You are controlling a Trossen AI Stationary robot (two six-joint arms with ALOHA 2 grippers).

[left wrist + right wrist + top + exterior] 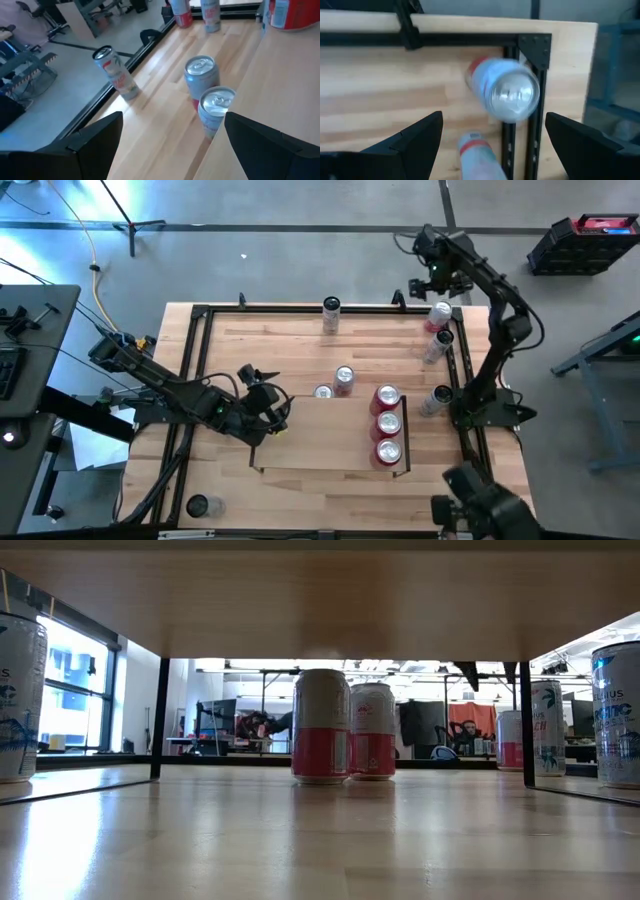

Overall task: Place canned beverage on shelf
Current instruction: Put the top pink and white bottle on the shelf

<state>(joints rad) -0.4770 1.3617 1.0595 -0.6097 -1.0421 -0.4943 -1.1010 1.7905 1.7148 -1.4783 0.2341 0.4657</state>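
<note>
left gripper point(268, 412): fingers apart, holding nothing, at shelf's 9 o'clock edge
right gripper point(432, 283): fingers apart, empty, above can point(438, 316) at worktop point(280, 350) 1 o'clock corner
shelf point(330, 435): three red cans point(386, 425) in column at its 3 o'clock side
two cans point(335, 383): just outside shelf, 12 o'clock

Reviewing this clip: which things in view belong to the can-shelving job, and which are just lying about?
Belongs to the job:
- shelf
- three red cans already in the shelf
- two cans by its far rail
- corner can below the open right pincer
- open left pincer

Lying about:
- black crate on the floor
- yellow cable
</note>
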